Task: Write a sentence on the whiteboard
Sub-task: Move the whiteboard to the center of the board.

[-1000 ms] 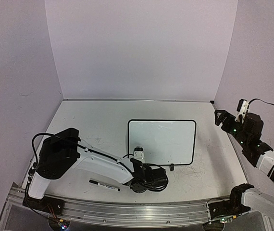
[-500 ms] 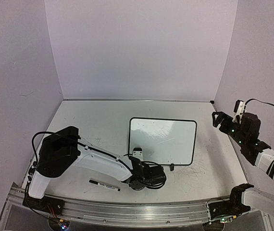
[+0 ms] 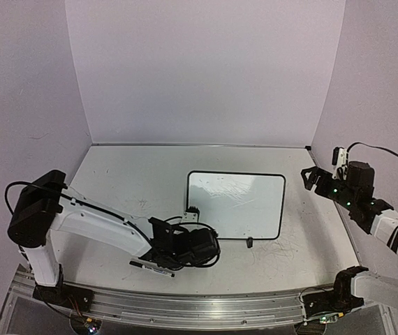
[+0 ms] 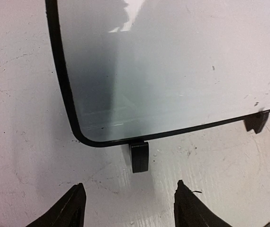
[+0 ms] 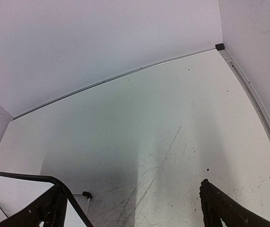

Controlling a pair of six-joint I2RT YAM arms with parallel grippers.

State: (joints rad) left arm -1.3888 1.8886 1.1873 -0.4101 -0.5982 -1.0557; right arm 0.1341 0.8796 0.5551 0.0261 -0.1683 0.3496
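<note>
The whiteboard (image 3: pixel 244 202) stands upright right of the table's middle, a white face in a thin black frame. The sentence is out of view; the face carries only faint smears. My left gripper (image 3: pixel 197 234) sits low at the board's lower left corner. In the left wrist view the gripper (image 4: pixel 130 208) is open, with only bare table between its fingertips (image 4: pixel 73 208), just short of the board's black foot (image 4: pixel 139 157). My right gripper (image 3: pixel 311 178) hovers open off the board's upper right corner (image 5: pixel 12 198). A black marker (image 3: pixel 151 268) lies on the table by the left arm.
The grey tabletop (image 3: pixel 129 181) is scuffed. Purple walls close it in at the back and on both sides. A metal rail (image 3: pixel 185 301) runs along the near edge. The board's second foot (image 3: pixel 249 243) sticks out at its near right.
My left gripper has opened and pulled back a little to the near left, its arm swinging left. The board stayed in place. My right gripper has drifted left toward the board.
</note>
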